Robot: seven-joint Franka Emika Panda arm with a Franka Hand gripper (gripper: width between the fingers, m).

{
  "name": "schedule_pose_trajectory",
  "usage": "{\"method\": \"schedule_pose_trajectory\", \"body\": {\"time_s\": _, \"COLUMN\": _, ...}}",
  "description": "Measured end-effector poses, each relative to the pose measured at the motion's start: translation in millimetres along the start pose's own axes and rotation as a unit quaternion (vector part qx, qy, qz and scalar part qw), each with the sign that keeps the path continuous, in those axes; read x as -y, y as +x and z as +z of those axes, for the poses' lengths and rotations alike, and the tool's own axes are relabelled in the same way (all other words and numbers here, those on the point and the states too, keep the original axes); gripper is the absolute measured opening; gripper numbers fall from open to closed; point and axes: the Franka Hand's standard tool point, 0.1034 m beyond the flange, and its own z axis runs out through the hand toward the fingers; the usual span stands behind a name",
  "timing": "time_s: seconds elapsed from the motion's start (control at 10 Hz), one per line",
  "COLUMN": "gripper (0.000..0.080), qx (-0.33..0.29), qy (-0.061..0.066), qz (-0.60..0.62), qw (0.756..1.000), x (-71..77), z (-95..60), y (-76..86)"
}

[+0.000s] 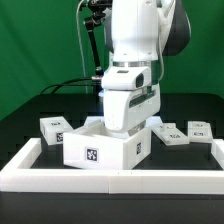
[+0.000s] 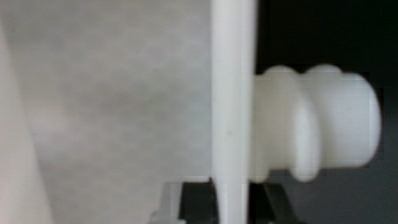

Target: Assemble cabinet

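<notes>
On the exterior view's left, a long white border rail (image 1: 25,155) edges the black counter (image 1: 30,112). A small white plastic drawer block (image 1: 52,126) bearing a square tag lies just inside it. In the middle stands the large white boxy plastic cabinet body (image 1: 85,150), with the white robot arm (image 1: 135,40) reaching down onto it. The wrist view shows the claw (image 2: 233,205) pinching a thin upright wall of that body, with a ribbed white knob (image 2: 320,120) just beside the wall. On the right lie a second drawer block (image 1: 170,132) and a third drawer block (image 1: 198,129). The grip looks deep and reaches well down over the wall. If lifted, the body could tilt or slip and knock the nearby blocks.
</notes>
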Motion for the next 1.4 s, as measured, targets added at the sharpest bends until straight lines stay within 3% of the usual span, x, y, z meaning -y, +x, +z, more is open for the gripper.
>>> {"method": "schedule_pose_trajectory", "body": {"time_s": 0.4, "gripper": 0.0035, "qx": 0.000, "qy": 0.000, "qz": -0.011, "qw": 1.000, "x": -0.2, "z": 0.0, "y": -0.5}}
{"method": "schedule_pose_trajectory", "body": {"time_s": 0.7, "gripper": 0.0035, "qx": 0.004, "qy": 0.003, "qz": -0.130, "qw": 0.991, "x": -1.5, "z": -0.2, "y": -2.8}}
{"method": "schedule_pose_trajectory", "body": {"time_s": 1.0, "gripper": 0.0035, "qx": 0.009, "qy": 0.011, "qz": -0.203, "qw": 0.979, "x": 7.8, "z": 0.2, "y": 10.7}}
{"method": "schedule_pose_trajectory", "body": {"time_s": 1.4, "gripper": 0.0035, "qx": 0.009, "qy": 0.010, "qz": -0.206, "qw": 0.978, "x": 6.3, "z": 0.4, "y": 10.9}}
